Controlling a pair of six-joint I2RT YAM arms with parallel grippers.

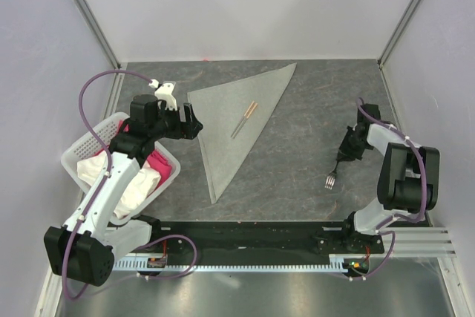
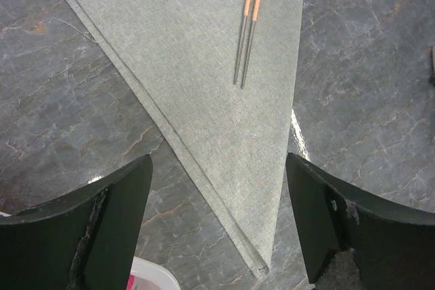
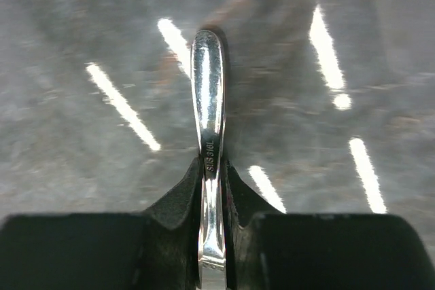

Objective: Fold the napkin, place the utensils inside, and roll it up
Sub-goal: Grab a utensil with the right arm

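Napkin is lying folded into a triangle toward the counter's far edge, with the stick utensils resting on it. The right gripper is clenching the fork near the right edge and should be lifting it level. The left gripper is hanging released beside the napkin, and the basket is sitting clear.

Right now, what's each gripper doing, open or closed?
Left gripper: open, holding nothing.
Right gripper: closed on the fork handle.

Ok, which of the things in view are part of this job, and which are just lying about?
Job: napkin, chopsticks on it, fork in the right gripper.
Lying about: basket, pink cloth, white cloth.
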